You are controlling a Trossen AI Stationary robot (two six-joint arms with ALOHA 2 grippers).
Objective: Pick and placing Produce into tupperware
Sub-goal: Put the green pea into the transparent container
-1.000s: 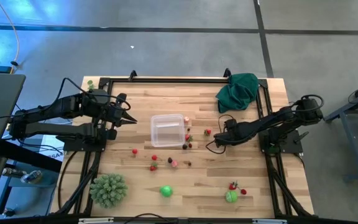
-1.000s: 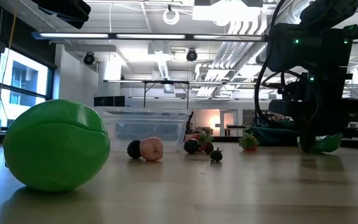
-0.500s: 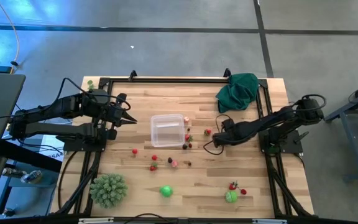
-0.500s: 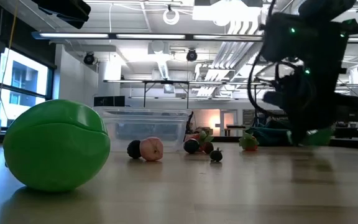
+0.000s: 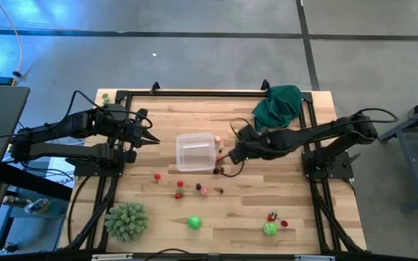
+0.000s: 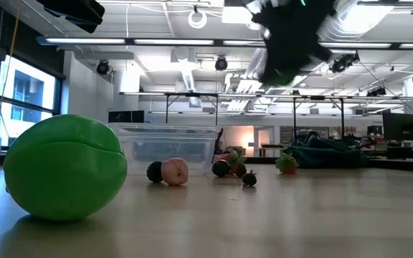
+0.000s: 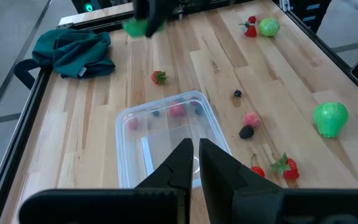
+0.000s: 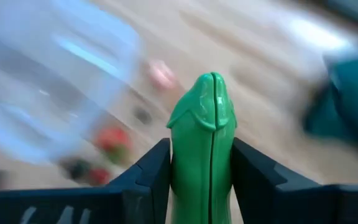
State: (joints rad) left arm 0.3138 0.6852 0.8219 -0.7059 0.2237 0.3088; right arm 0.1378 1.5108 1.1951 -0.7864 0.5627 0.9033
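The clear tupperware stands mid-table. My right gripper hangs just right of it, above the table, shut on a bright green piece of produce. In the low view it is a dark blur high up. Small red, pink and dark produce lies on the wood near the container, with more beside its right wall. My left gripper is shut and holds nothing, left of the tupperware. My right gripper pinches the green piece's two sides between its two fingers. The piece's rounded end sticks out past the fingertips. The fingers slant down from the table's right. The piece is lifted clear of the table.
A dark green cloth lies at the far right corner. A spiky pale-green ball sits near the front left. A green fruit lies near the front edge. Another green one with red pieces lies front right. Black frame rails edge the table.
My right gripper has risen from the table with the green piece. It has swung toward the table's left and far side, up to the tupperware's right wall, rolling and tipping as it went. The green piece has been lifted clear of the wood.
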